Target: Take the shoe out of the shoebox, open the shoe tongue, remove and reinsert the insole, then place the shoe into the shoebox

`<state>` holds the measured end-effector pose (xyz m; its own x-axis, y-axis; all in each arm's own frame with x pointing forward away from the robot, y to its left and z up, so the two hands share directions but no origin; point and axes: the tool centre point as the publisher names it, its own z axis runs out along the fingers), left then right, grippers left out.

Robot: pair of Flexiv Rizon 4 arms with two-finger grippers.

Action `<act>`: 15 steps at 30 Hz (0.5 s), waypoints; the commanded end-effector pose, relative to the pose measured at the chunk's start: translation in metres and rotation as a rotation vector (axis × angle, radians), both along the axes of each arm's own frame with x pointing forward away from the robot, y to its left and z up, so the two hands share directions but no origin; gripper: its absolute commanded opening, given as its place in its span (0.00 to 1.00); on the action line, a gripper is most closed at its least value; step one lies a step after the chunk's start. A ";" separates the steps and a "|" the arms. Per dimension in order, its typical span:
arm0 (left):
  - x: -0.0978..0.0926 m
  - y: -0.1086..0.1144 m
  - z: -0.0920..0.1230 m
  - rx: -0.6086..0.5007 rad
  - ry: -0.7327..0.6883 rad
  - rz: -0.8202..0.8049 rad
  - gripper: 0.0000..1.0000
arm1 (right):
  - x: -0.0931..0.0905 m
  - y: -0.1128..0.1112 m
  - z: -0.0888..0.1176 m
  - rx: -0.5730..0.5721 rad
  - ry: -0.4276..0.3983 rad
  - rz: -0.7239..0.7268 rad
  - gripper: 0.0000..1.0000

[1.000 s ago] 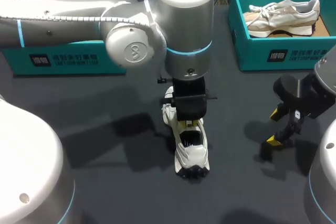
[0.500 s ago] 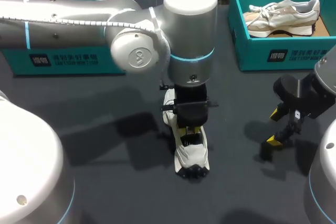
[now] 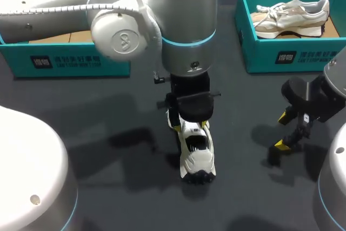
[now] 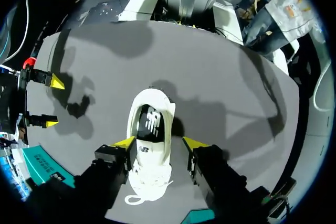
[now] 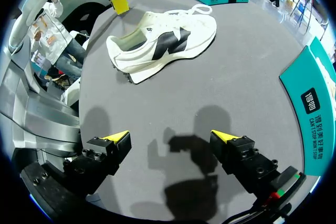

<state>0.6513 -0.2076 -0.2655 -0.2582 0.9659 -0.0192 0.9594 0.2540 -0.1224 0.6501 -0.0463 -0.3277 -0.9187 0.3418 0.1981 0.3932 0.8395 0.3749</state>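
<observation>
Your L gripper [image 4: 160, 142] spread wide astride white shoe [image 4: 153, 153] on table [image 4: 226, 93], your R gripper [image 5: 170, 137] spread, well apart.

On the table [image 3: 243, 187], the shoe [image 3: 197, 152] lies under the left claw [image 4: 160, 142] (which straddles it); right claw [image 3: 281, 130] stands rightward, apart.

The left shoebox [image 3: 108, 67] and right shoebox [image 3: 259, 52] each carry a printed label [image 3: 285, 57] out front; the white shoe [image 5: 163, 40] shows a black logo [image 5: 169, 43] on its side.
</observation>
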 end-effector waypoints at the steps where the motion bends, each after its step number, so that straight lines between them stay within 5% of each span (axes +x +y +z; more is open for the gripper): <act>1: -0.003 0.004 0.015 0.040 0.136 0.206 1.00 | -0.002 0.000 0.001 -0.002 -0.003 -0.001 1.00; 15: -0.011 0.004 0.012 0.022 0.153 0.261 1.00 | -0.002 0.000 0.001 -0.002 -0.003 -0.001 1.00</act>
